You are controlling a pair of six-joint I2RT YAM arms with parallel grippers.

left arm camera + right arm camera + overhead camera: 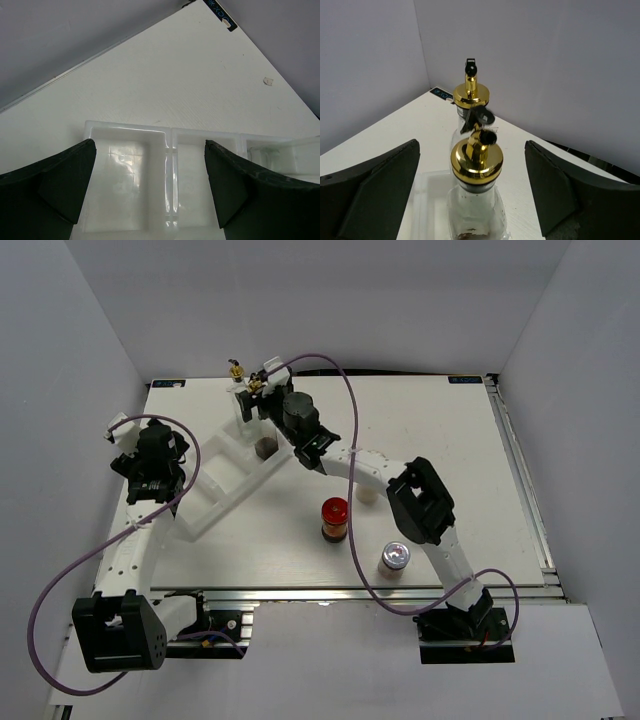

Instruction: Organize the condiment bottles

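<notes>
Squarely ahead of the open right claw (pixel 471 152) stands a gold-topped bottle (pixel 476 167), a second bottle (pixel 470 94) just behind; the open left claw (pixel 150 167) overlooks the rack (pixel 129 131).

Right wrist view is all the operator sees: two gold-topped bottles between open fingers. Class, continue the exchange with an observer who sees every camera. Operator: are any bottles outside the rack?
Observer: Yes, a red-capped jar stands on the bare table.
Operator: Any others?
Observer: A silver-lidded shaker stands to its right, also outside the rack.
Operator: And the other arm?
Observer: The left hand hangs open over empty rack compartments.
</notes>
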